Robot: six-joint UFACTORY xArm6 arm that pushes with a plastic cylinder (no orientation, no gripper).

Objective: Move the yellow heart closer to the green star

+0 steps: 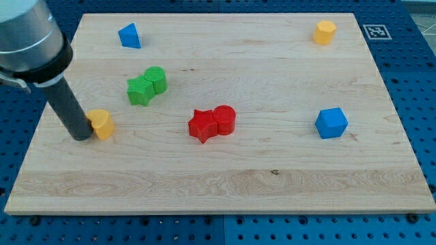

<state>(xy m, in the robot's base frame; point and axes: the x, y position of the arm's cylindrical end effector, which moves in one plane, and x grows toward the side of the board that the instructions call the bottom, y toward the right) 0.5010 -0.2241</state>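
Yellow heart (102, 124) lies below-left of the green star (140, 90), touching my tip (82, 136) on its left; the rod has no jaws. Pale wooden board (272, 184) rests on blue pegboard (417, 61), with a black-and-white marker tag (374, 31) unreadable.

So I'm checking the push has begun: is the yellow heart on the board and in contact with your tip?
On the board, yes. The yellow heart sits flat near the view's left edge, my tip pressed against its left side.

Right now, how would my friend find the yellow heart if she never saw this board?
Start at the wooden board's left edge, halfway down. The yellow heart sits there, touching my tip on its left. The other yellow block sits far off at the top right.
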